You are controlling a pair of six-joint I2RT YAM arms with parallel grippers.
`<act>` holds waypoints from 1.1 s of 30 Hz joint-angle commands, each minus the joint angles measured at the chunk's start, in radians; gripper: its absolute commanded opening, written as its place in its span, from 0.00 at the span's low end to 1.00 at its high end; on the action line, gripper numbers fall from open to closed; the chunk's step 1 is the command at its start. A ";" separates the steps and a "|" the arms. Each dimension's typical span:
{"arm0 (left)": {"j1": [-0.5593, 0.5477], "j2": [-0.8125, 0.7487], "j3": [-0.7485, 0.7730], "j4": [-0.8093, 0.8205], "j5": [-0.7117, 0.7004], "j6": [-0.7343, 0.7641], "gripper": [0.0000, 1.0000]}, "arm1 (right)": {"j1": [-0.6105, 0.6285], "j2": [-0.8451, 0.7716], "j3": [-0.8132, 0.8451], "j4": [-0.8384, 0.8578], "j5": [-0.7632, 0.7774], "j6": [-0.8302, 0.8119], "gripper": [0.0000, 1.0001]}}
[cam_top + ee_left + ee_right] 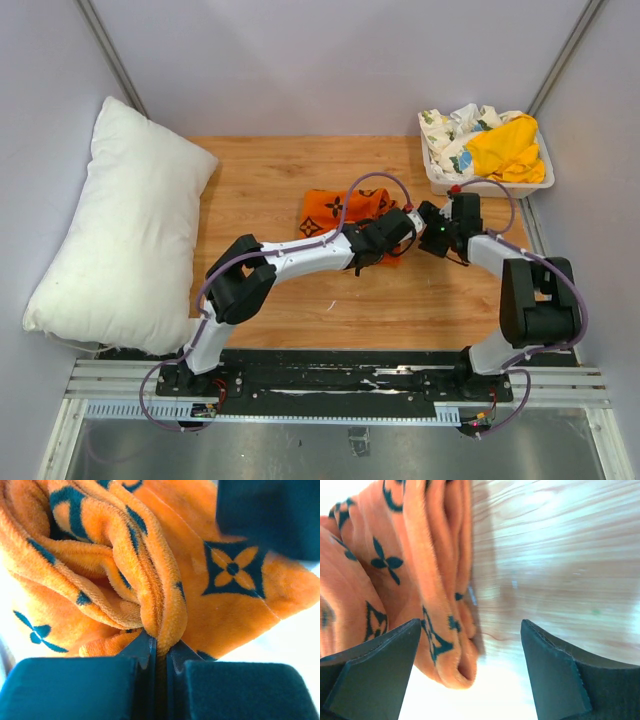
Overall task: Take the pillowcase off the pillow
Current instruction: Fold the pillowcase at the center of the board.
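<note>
White bin (520,187) (yellow cloth (505,150) inside)

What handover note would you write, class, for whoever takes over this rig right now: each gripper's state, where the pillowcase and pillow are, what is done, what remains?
Left gripper: shut on a fold of the pillowcase.
Right gripper: open, the pillowcase's edge between its fingers, not gripped.
Pillow: bare, at the left side of the table, apart from the pillowcase, which lies bunched mid-table.
Done: the pillowcase is off.
Left: probably only letting go.
</note>
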 commanded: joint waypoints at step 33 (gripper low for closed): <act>0.519 -0.456 -0.369 0.352 0.891 -0.502 0.60 | 0.146 -0.269 0.074 -0.156 0.240 -0.116 0.61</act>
